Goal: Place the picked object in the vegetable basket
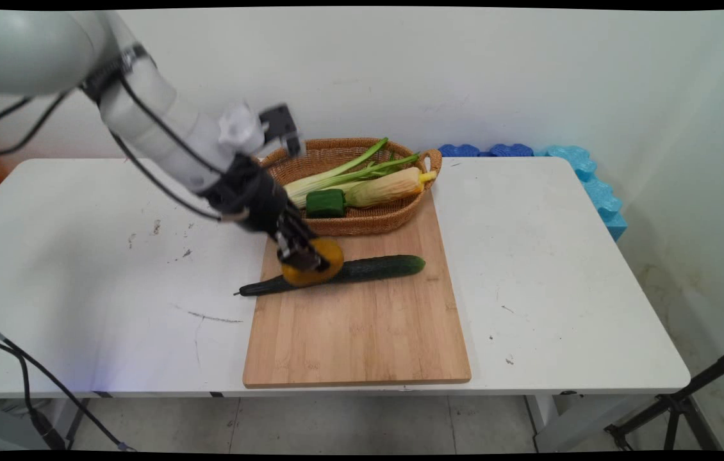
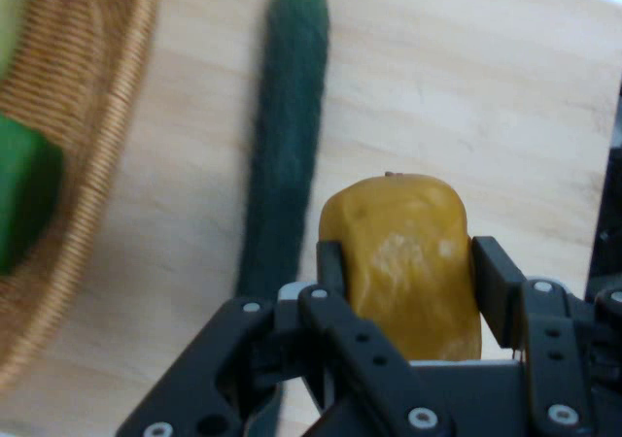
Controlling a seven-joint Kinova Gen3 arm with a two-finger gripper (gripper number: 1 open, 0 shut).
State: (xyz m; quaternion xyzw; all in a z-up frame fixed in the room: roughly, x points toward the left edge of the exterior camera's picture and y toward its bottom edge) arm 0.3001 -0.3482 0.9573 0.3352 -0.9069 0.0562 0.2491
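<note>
My black gripper [image 1: 306,260] [image 2: 403,262] is shut on a yellow-orange pepper [image 1: 317,269] [image 2: 408,262], one finger on each of its sides. The pepper hangs over a wooden cutting board [image 1: 362,326] [image 2: 486,87], and a long dark green cucumber [image 1: 375,269] [image 2: 287,146] lies across the board's far part. Whether the pepper touches the cucumber or the board I cannot tell. Behind the board stands a wicker basket [image 1: 368,221] [image 2: 107,165] holding a green pepper [image 1: 325,203] [image 2: 24,199], a corn cob [image 1: 387,187] and green stalks [image 1: 349,169].
The board lies on a white table [image 1: 560,269]. Blue foam pieces [image 1: 586,173] line the wall at the table's far right corner. A black tripod leg [image 1: 689,397] stands on the floor at the lower right. Black cables [image 1: 22,384] hang at the near left edge.
</note>
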